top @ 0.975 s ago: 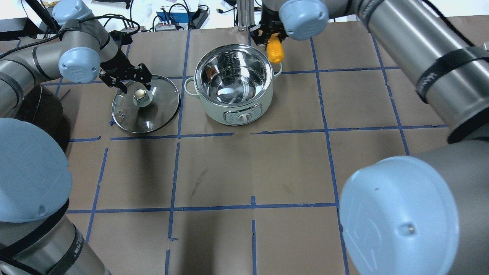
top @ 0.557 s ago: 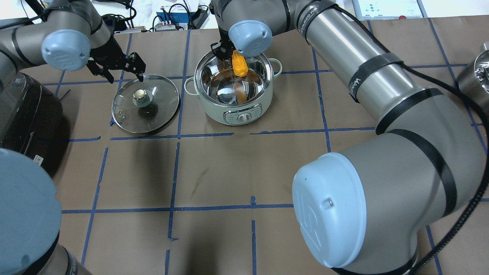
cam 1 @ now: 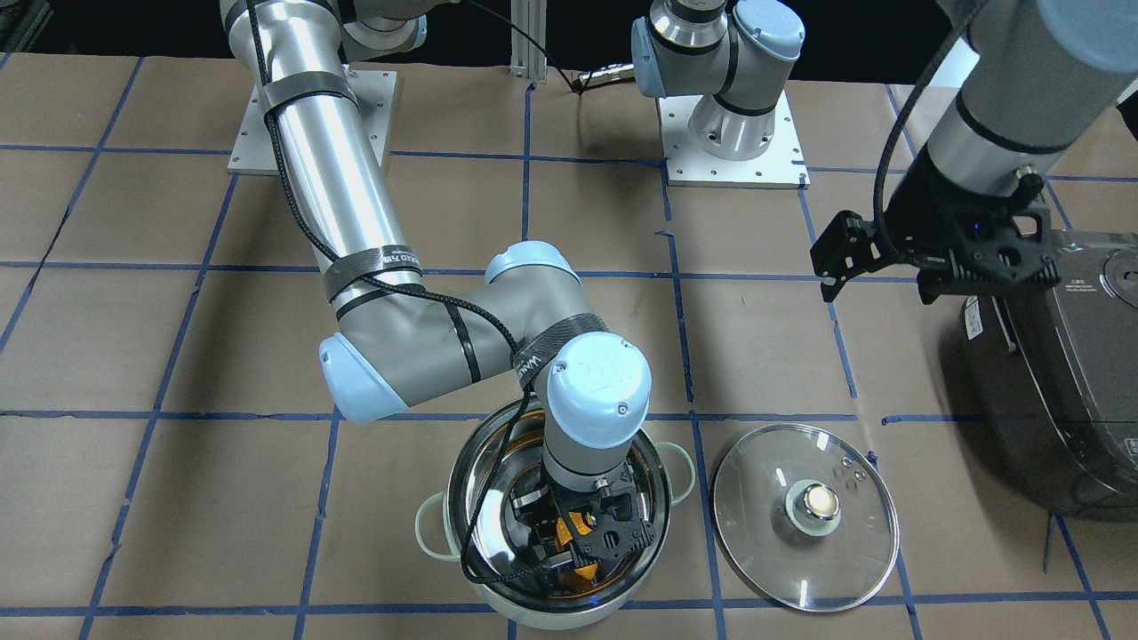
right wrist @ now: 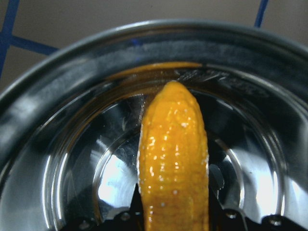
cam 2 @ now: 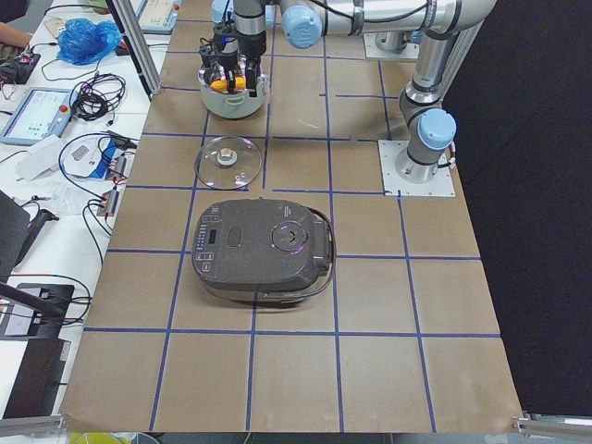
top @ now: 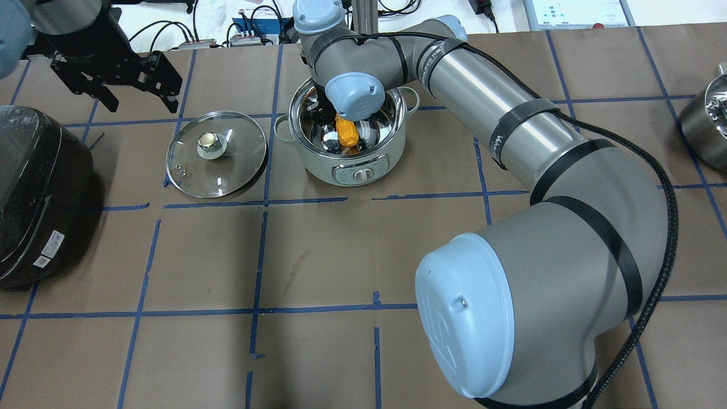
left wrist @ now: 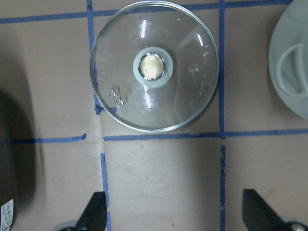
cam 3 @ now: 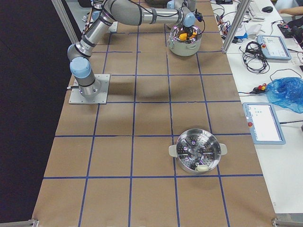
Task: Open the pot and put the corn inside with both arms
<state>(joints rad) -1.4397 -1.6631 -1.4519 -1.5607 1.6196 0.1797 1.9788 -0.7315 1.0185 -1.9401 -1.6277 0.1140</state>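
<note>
The table (top: 341, 250) bears pot (top: 318, 162), lid (top: 227, 165), rice cooker (top: 34, 187) — and steamer (top: 700, 133).

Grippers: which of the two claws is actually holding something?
The right gripper, down inside the pot, is shut on the corn. The left gripper hangs open and empty, apart from the glass lid.

**Silver-grey tubular right arm** (top: 477, 96): smooth metal tubes joined by rounded grey housings. Each housing is closed by a light-blue round cap (top: 483, 318) with a small recessed screw. Black strap bands (top: 517, 113) with white lettering bind a black braided cable (top: 673, 216) along the tubes.

**Silver-grey left arm** (cam 1: 996, 98): the same tubing and light-blue caps, with a thin black cable.

**Square silver base plate** (cam 1: 773, 169): one under each arm, with small bolts along its edges.

**Black two-finger left tool** (cam 1: 880, 286) and **black two-finger right tool** (cam 1: 578, 551): angular frames pierced with holes. A small blue light shows on the left one.
</note>
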